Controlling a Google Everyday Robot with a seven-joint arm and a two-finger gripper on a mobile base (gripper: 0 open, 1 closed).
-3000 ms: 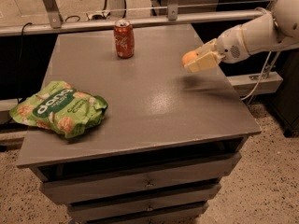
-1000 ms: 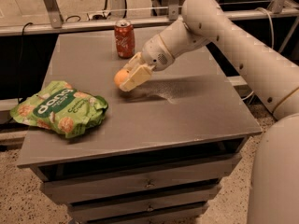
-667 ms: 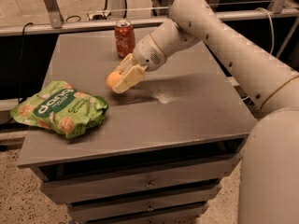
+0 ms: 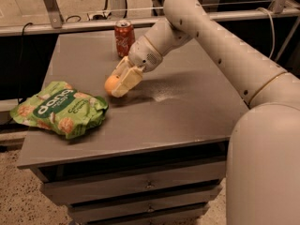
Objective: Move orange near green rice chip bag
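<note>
The orange (image 4: 111, 84) is a small round fruit between the pale fingers of my gripper (image 4: 121, 83), low over the grey table (image 4: 187, 111). The gripper is opening around it, and only the orange's left side shows. The green rice chip bag (image 4: 60, 108) lies crinkled at the table's front left, with white "dang" lettering. The orange is a short gap to the right of the bag's upper right corner. My white arm reaches in from the right.
A red soda can (image 4: 124, 37) stands upright near the table's back edge, just behind the gripper. The table has drawers (image 4: 150, 184) below its front edge. Metal rails and cables run behind the table.
My gripper has carried the orange from the table's right side leftward and down, past the soda can, to a spot close to the green bag.
</note>
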